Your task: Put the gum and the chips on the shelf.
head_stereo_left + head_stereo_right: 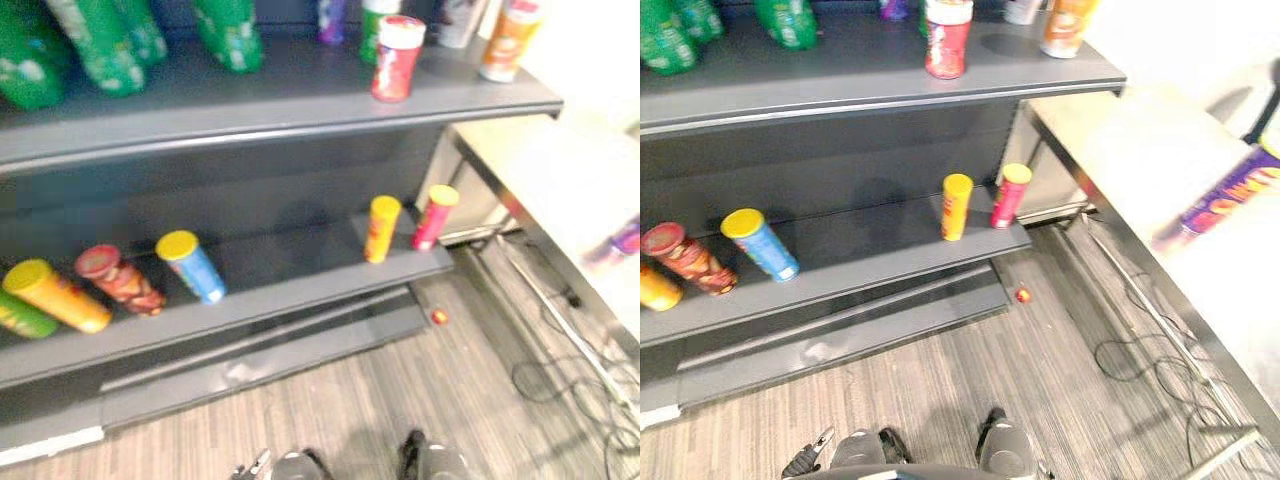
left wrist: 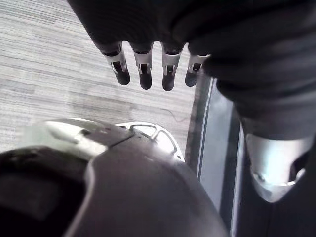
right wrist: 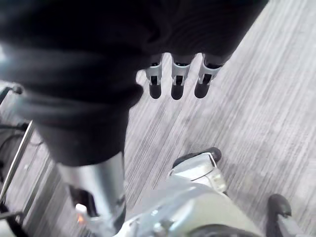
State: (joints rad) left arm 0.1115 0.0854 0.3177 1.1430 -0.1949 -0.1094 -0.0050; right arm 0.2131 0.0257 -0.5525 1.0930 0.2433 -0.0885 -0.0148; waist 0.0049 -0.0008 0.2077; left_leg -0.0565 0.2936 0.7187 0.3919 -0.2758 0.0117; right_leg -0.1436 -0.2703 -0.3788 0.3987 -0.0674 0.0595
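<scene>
A purple chips can (image 1: 1230, 195) stands on the white table (image 1: 1140, 150) at the right. The dark grey shelf unit stands ahead, with an upper board (image 1: 300, 110) and a lower board (image 1: 260, 300). My left hand (image 2: 143, 69) hangs over the grey floor with straight fingers and holds nothing. My right hand (image 3: 177, 81) also hangs over the floor, fingers straight and empty. I cannot make out any gum.
On the upper board stand a red can (image 1: 397, 58), an orange can (image 1: 510, 40) and green bottles (image 1: 100, 45). The lower board bears upright yellow (image 1: 381, 228) and pink cans (image 1: 434, 217), plus upright blue (image 1: 192, 266), red (image 1: 118, 277) and yellow cans (image 1: 55, 295). A small red thing (image 1: 438, 316) lies on the floor.
</scene>
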